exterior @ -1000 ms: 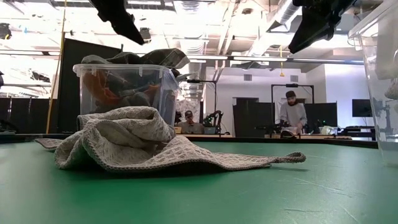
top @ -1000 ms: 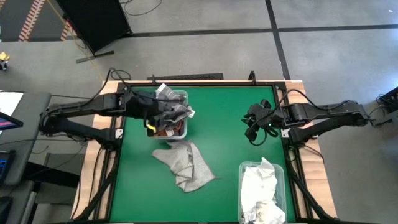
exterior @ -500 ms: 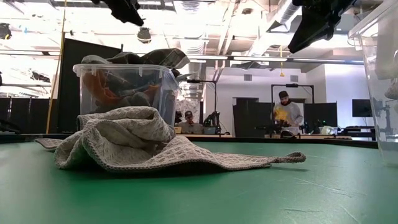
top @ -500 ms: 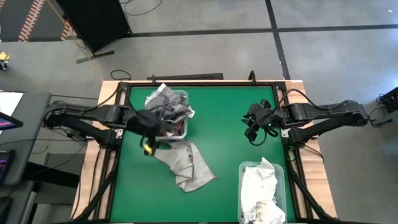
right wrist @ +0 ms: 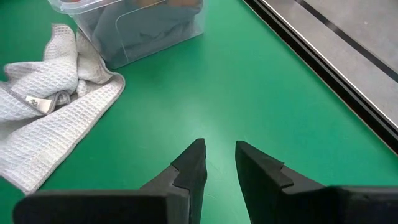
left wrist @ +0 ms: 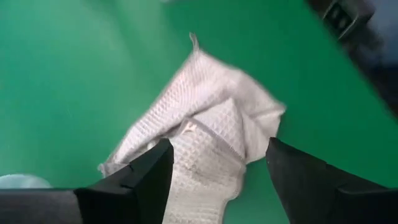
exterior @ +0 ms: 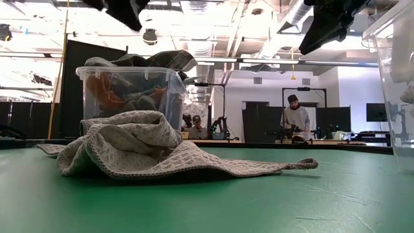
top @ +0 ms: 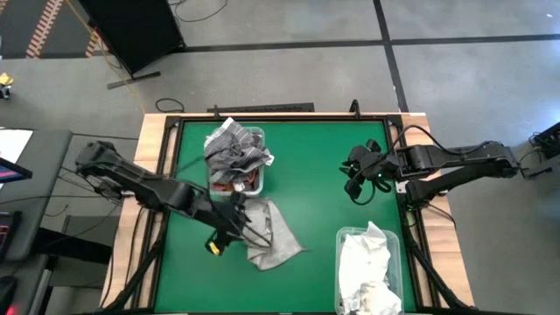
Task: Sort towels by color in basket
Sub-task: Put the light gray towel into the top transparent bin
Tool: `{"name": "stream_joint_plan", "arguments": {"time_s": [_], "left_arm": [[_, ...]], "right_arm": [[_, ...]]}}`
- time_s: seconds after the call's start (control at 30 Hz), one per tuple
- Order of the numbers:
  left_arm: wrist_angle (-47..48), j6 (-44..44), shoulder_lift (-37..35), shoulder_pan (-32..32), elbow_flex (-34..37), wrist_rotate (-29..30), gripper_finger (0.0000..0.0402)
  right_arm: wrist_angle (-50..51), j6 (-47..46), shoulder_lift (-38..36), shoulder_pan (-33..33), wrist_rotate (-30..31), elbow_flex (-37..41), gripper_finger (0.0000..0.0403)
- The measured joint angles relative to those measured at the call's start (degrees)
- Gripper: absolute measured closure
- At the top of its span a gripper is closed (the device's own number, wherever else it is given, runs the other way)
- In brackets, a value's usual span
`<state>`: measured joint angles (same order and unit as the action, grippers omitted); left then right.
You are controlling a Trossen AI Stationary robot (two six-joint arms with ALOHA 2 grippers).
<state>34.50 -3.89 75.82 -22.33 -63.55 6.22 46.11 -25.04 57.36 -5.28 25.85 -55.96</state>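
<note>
A light grey waffle-weave towel [top: 267, 229] lies crumpled on the green table, near the middle. My left gripper [top: 241, 220] hovers open over the towel's left part [left wrist: 211, 134] and touches nothing. A clear bin [top: 236, 162] at the far left holds dark towels: a grey plaid one on top, with dark grey and rust-orange ones [exterior: 107, 87] under it. A second clear bin [top: 368, 271] at the near right holds white towels. My right gripper [right wrist: 217, 155] waits above the table's right part, slightly open, with nothing between its fingers.
The table's black frame [right wrist: 323, 59] runs along its edges. Bare green surface [top: 306, 166] lies between the two bins and in front of the towel. People [exterior: 294, 120] stand in the room beyond the table's far edge.
My left gripper has swung from above the far-left bin toward the table's near edge and sunk a little; it now hangs over the light grey towel. The towels and bins have stayed where they were.
</note>
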Motion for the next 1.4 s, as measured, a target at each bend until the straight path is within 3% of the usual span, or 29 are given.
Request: {"name": "stream_joint_plan", "arguments": {"time_s": [0.3,0.63,0.83,0.93,1.1,1.2,1.3,1.4], "left_arm": [[-1.21,-1.14,12.60,-1.61,0.00,6.32,0.0101],[-7.39,-3.18,21.12,1.46,0.00,6.39,0.0060],[-9.24,-5.41,25.15,3.50,-0.02,1.88,0.0049],[-9.99,-6.64,27.03,4.19,-0.02,0.88,0.0048],[-10.60,-7.81,29.77,5.38,-0.22,-7.95,0.0048],[-10.84,-6.80,30.84,5.51,-0.33,-9.88,0.0051],[-10.47,-6.29,30.90,5.42,-0.32,-10.41,0.0075],[-10.10,-6.11,30.68,4.94,-0.22,-10.49,0.0131]], "right_arm": [[-0.02,0.00,0.00,-1.51,0.00,0.00,0.0285],[0.00,0.00,0.00,-1.84,0.00,0.00,0.0285],[0.00,0.00,0.00,-1.84,0.00,0.00,0.0285],[0.00,0.00,0.00,-1.84,0.00,0.01,0.0285],[0.00,-0.25,0.00,-1.84,0.00,0.01,0.0285],[0.00,-0.36,0.00,-1.84,0.00,0.01,0.0285],[-0.02,-0.42,0.00,-1.84,0.00,0.00,0.0285],[-0.12,-0.42,0.02,-1.84,0.00,0.00,0.0285]]}}
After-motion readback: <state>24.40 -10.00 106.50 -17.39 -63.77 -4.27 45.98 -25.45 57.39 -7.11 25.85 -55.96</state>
